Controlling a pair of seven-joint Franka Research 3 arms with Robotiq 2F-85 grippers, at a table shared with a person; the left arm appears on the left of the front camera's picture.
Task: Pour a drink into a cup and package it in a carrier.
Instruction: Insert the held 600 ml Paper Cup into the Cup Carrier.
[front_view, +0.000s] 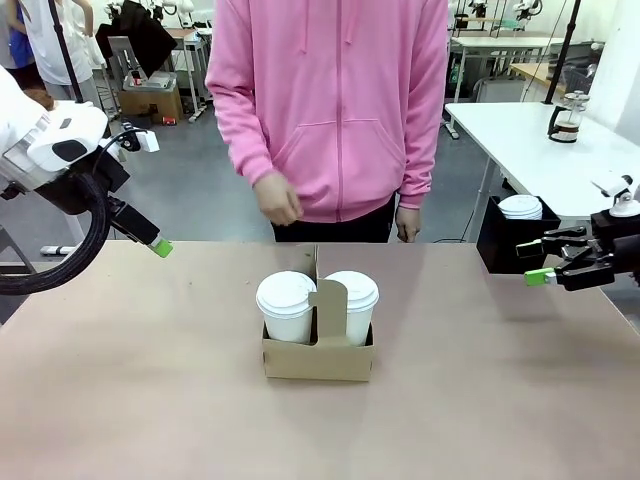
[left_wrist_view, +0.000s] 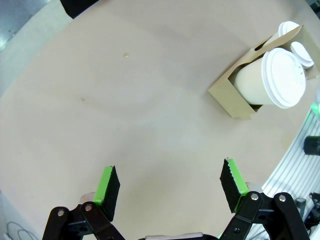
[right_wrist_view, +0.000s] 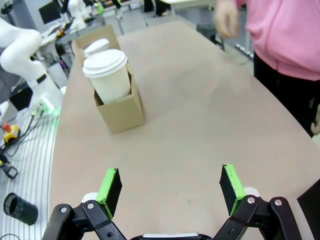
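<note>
I see both sets of jaws spread wide and holding nothing. The left gripper (front_view: 160, 246) hangs over the worktop's (front_view: 130, 400) left edge. At the centre, two lidded white cups, left cup (front_view: 286, 306) and right cup (front_view: 352, 303), sit in the brown carrier (front_view: 318, 360); I read no print on any of them. The right gripper (front_view: 540, 275) hovers at the right edge, beside a black box (front_view: 500, 240) of lids.

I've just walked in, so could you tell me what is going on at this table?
Two lidded white cups already sit in the brown cardboard carrier at the middle of the table. Nothing is being handled: the left hand and the right hand are open and empty, off to either side. A person in a pink hoodie stands at the far edge.
</note>
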